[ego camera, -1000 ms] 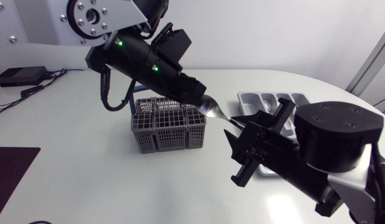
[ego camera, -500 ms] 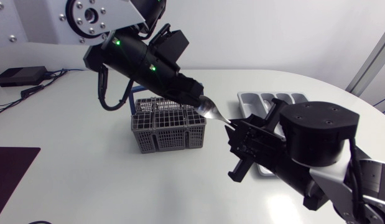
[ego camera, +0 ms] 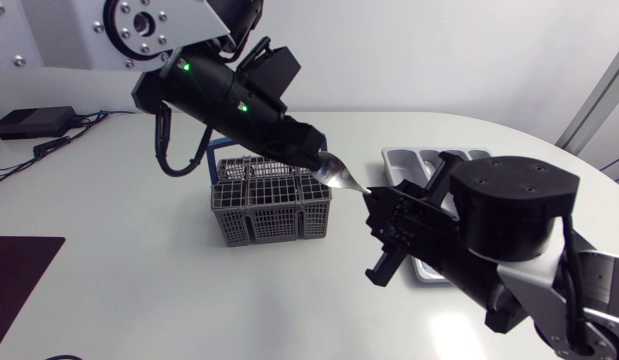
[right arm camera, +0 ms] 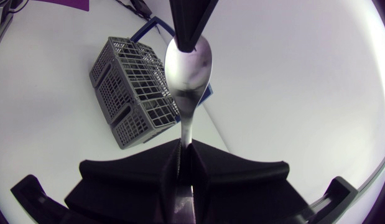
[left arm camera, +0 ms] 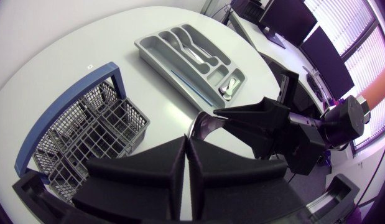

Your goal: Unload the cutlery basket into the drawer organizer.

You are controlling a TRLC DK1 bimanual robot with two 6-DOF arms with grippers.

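Robotics lab: left arm (ego camera: 224, 95) + right arm (ego camera: 509, 235) over white table (ego camera: 139, 280), black electronics box (ego camera: 27, 122) w/ cables (ego camera: 51, 146).

right claw (right arm camera: 185, 148) moved in & clamped onto spoon (right arm camera: 188, 68) handle.

The spoon (left arm camera: 204, 129) spans left end effector (left arm camera: 187, 139) and right end effector (left arm camera: 226, 118).

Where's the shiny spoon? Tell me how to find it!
Look at the white table, between the grey cutlery basket and the grey drawer organizer. Up in the air there, two black tools meet: the left tool and the right tool. The spoon is the one shiny silver thing stretched between them, held at both ends.
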